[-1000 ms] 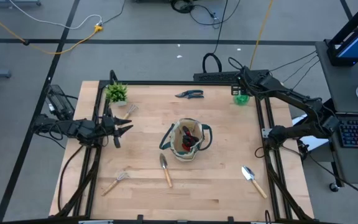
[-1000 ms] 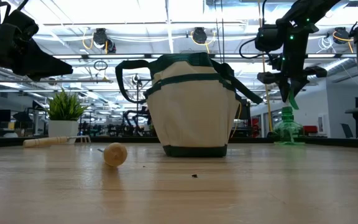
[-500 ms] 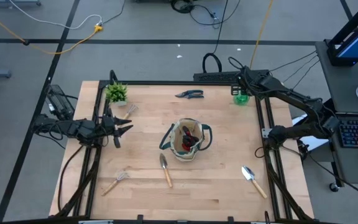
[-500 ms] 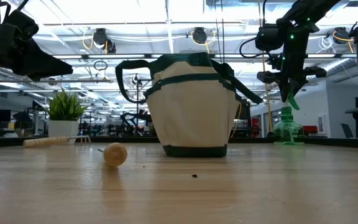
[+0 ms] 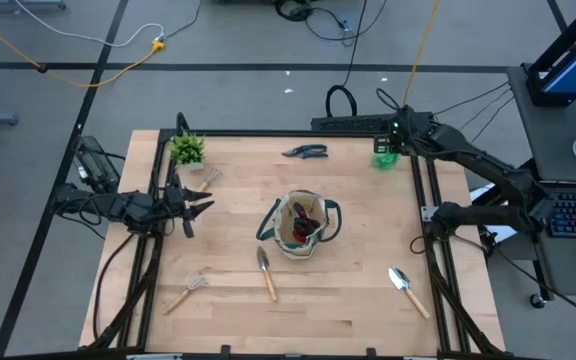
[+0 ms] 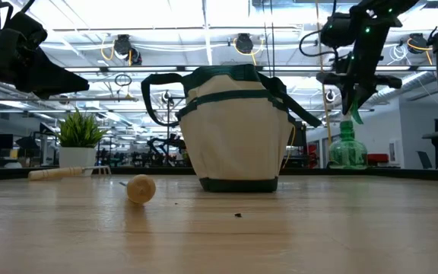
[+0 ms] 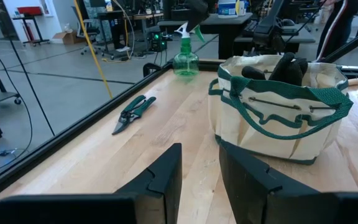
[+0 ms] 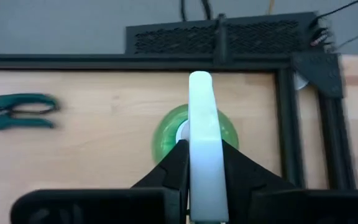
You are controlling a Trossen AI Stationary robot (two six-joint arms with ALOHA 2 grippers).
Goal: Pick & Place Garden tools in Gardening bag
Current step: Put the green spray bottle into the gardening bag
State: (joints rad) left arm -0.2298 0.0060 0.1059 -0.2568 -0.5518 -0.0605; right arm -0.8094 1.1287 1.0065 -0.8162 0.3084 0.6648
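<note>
Right gripper point(image 8: 199, 163) clamped on white trigger head of green spray bottle point(image 5: 386, 157) at far right corner of table point(image 5: 348, 310); bottle apparently just clear of the wood in the low view.

Risks, judged:
- Narrow hold on the head only; could swing or slip in transit, dropping short of the bag.
- Gardening bag point(image 5: 299, 224), mid-table, already holds dark tools; loop handles splayed at the sides could snag the bottle, or the bag could tip.

Surroundings, largest first:
- Left gripper point(image 5: 190, 208) idle at left edge, fingers a little apart, empty.
- Potted plant point(image 5: 187, 150), far left; not for bagging.
- Trowels near bag point(image 5: 266, 272) and near right point(image 5: 408, 291).
- Pruning shears point(image 5: 305, 152), far centre, near the carry path.
- Hand rakes point(image 5: 208, 176), near left point(image 5: 185, 293) and beside plant.
</note>
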